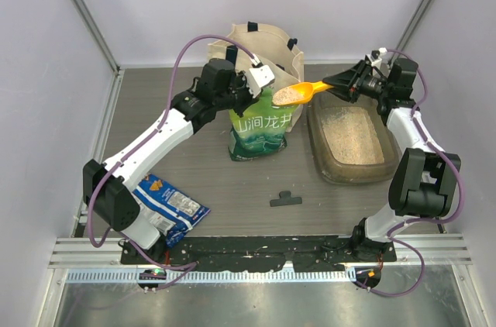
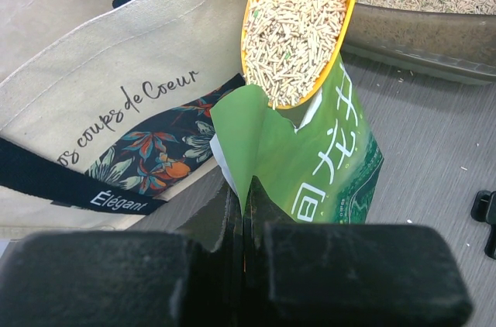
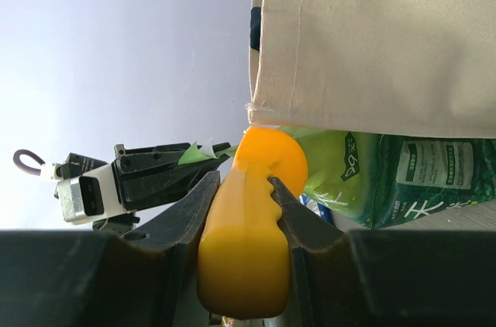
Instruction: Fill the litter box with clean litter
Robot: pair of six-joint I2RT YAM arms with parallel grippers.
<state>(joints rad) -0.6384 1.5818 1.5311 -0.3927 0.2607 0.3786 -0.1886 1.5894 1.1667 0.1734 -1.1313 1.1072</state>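
Hiding the pouch mouth, apparently: scoop of litter.

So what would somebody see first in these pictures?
The bright orange scoop, heaped with litter, is held by the right gripper just above the green pouch mid-table. Next comes the left gripper pinching the pouch's top edge. The litter box sits at the right with a layer of litter inside.
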